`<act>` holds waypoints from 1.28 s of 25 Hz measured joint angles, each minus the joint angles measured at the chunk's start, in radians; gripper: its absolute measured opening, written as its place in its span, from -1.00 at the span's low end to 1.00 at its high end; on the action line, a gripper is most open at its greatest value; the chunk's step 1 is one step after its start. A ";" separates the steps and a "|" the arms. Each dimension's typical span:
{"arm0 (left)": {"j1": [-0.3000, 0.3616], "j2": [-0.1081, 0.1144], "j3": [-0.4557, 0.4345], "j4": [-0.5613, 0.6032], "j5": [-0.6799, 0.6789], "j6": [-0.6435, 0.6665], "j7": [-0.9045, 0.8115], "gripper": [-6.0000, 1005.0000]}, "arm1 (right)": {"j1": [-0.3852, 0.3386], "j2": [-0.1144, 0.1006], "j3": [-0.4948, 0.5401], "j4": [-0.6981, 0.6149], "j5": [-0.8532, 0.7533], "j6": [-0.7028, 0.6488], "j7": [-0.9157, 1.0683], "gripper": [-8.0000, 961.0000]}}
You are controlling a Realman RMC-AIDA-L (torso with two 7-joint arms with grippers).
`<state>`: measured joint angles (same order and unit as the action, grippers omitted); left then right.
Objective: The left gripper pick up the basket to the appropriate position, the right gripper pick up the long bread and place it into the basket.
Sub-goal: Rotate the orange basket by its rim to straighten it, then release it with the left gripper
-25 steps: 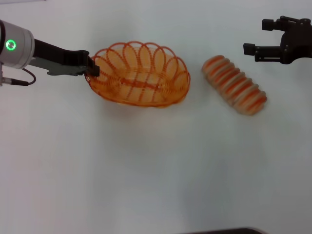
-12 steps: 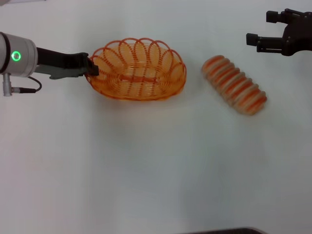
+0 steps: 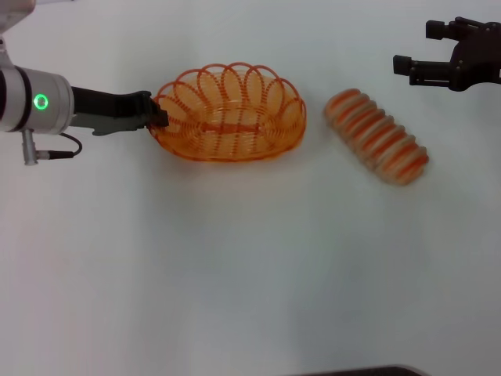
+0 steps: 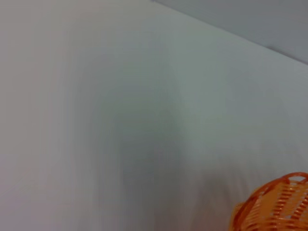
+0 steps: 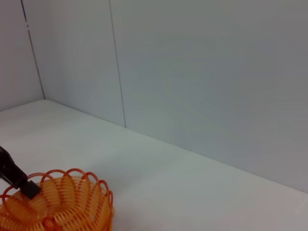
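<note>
The orange wire basket point(image 3: 228, 113) sits on the white table at the upper middle of the head view. My left gripper point(image 3: 156, 115) is shut on the basket's left rim. The basket also shows in the left wrist view point(image 4: 274, 207) and in the right wrist view point(image 5: 57, 202), where the left gripper's fingertip point(image 5: 26, 186) grips the rim. The long bread point(image 3: 376, 135), tan with orange-red stripes, lies on the table to the right of the basket. My right gripper point(image 3: 419, 48) is open, empty, up and to the right of the bread.
The white table point(image 3: 250, 266) stretches bare toward the front. A grey panelled wall point(image 5: 202, 72) stands behind the table. A dark edge point(image 3: 352, 371) shows at the very bottom of the head view.
My left gripper has carried the basket a little to the right, and the basket has levelled out. The right gripper shifted slightly, then held still. The bread has not moved.
</note>
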<state>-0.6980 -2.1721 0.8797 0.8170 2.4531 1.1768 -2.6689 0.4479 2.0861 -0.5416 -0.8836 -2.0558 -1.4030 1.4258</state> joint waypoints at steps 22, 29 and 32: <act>0.011 0.000 0.050 -0.021 -0.040 -0.060 -0.011 -0.81 | 0.005 -0.001 -0.011 0.000 -0.004 0.009 -0.002 0.93; 0.012 0.002 0.062 -0.013 -0.040 -0.061 -0.030 -0.66 | 0.004 -0.002 -0.012 -0.002 -0.005 0.008 -0.003 0.93; 0.015 0.002 0.062 -0.011 -0.040 -0.063 -0.034 -0.60 | 0.004 -0.002 -0.012 -0.003 -0.005 0.005 -0.002 0.93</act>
<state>-0.6834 -2.1699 0.9418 0.8056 2.4130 1.1140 -2.7032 0.4515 2.0841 -0.5538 -0.8864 -2.0607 -1.3979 1.4241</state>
